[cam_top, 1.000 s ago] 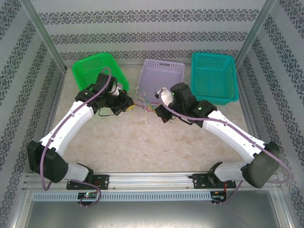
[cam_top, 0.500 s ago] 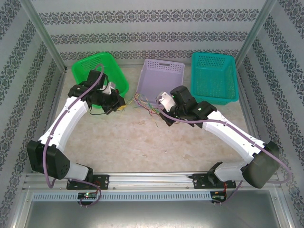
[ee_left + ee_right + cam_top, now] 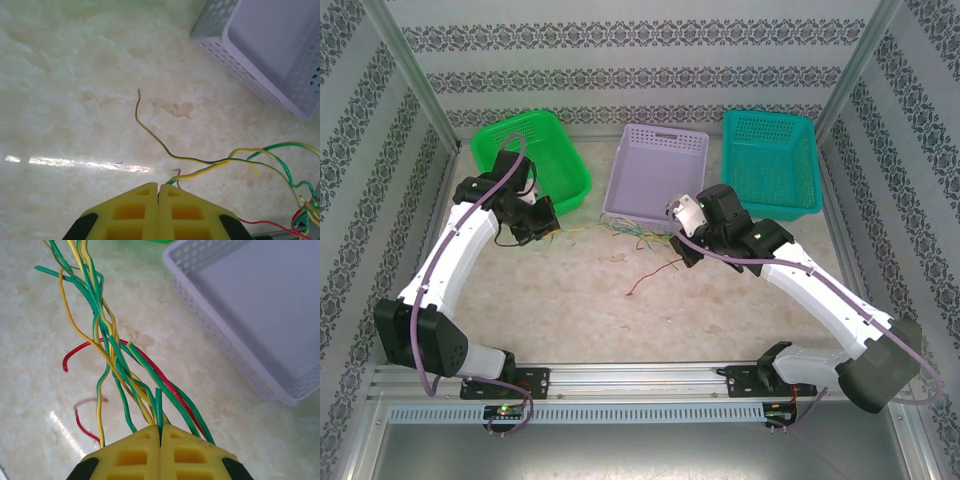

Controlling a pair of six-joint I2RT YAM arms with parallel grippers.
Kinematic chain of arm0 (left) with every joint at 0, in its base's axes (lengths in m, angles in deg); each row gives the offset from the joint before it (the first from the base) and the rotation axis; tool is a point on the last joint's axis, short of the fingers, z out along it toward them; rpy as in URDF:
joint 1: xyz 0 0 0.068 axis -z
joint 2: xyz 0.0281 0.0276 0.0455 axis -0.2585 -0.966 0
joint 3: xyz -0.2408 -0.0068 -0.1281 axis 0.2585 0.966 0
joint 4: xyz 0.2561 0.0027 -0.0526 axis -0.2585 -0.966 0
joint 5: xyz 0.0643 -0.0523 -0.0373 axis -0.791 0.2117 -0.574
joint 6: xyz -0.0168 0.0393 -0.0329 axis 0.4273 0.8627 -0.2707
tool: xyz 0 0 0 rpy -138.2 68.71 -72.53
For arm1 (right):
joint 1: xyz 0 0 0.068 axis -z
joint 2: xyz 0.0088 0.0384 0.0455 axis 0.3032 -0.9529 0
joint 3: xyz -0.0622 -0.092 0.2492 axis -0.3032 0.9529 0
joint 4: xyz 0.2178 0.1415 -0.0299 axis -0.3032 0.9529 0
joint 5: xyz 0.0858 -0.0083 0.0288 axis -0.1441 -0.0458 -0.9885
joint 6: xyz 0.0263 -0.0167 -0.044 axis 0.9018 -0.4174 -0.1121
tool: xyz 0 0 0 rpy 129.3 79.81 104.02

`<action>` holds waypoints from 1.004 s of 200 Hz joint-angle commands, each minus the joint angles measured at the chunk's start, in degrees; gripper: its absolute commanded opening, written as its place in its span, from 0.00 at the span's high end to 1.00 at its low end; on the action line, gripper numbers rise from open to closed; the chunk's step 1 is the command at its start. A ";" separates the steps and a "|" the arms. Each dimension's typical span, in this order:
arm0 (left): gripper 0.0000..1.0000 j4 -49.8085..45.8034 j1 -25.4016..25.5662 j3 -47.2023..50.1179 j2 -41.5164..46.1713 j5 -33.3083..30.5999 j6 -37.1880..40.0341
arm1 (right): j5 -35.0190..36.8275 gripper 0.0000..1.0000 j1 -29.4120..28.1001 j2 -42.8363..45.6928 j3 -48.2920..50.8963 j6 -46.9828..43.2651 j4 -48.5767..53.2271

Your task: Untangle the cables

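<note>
Nearest me on the table (image 3: 600,325), one red strand (image 3: 653,277) trails loose toward the arm bases, its far end running up to the right gripper (image 3: 682,250). That gripper's fingers are pressed together on a thick bunch of the cables (image 3: 112,355), green, yellow and red, which fan straight out from its tips. The left gripper (image 3: 159,187) is likewise squeezed closed, pinching what looks like a yellow and a green strand at its seam. Between the two, the cables (image 3: 625,232) lie stretched left to right, just in front of the purple basket (image 3: 665,132). The knotted part sits well toward the right arm, so I judge that letting go with the left gripper to take a new hold is what comes next. Beyond stand the green basket (image 3: 495,135) and teal basket (image 3: 770,118).
</note>
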 commanded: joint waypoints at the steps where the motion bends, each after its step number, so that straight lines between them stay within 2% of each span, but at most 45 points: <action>1: 1.00 -3.83 -2.23 -1.65 0.55 -9.39 2.11 | 6.12 1.00 -0.25 0.35 0.92 -1.17 5.72; 15: 1.00 -4.70 -2.23 -1.96 0.35 -11.07 2.54 | 7.05 1.00 0.04 0.20 1.49 -0.53 5.96; 28: 1.00 -4.01 -2.23 -1.09 0.44 -10.06 2.46 | 5.87 1.00 0.20 0.30 2.30 0.19 4.90; 60: 1.00 3.10 -2.23 5.65 0.99 1.94 -2.53 | 0.78 1.00 -1.67 -2.95 1.82 3.37 3.04; 72: 0.86 5.59 -2.15 8.48 1.40 5.96 -6.32 | 1.77 1.00 -4.05 -4.37 1.73 4.26 1.85; 79: 0.74 6.37 -2.06 9.45 1.98 6.92 -8.71 | 2.57 1.00 -5.12 -5.09 1.63 5.02 1.24; 88: 0.62 6.70 -1.81 10.02 3.48 6.72 -11.95 | 3.67 1.00 -6.35 -6.09 1.40 6.35 0.49; 114: 0.40 5.40 -0.85 7.26 9.01 3.25 -21.38 | 7.53 1.00 -8.71 -8.25 0.61 9.58 -1.74; 129: 0.34 3.88 -0.26 4.68 11.43 1.16 -27.26 | 9.25 1.00 -10.13 -9.32 -0.05 9.86 -3.05; 150: 0.29 6.10 1.97 4.03 12.66 2.88 -37.04 | 10.81 1.00 -12.00 -10.98 -1.32 8.30 -4.07; 176: 0.23 9.65 10.84 4.37 10.59 3.35 -48.83 | 10.92 1.00 -13.46 -12.33 -2.61 6.57 -5.72; 201: 0.19 15.00 18.22 7.24 7.18 3.28 -56.11 | 10.02 1.00 -14.31 -11.88 -3.30 5.10 -7.82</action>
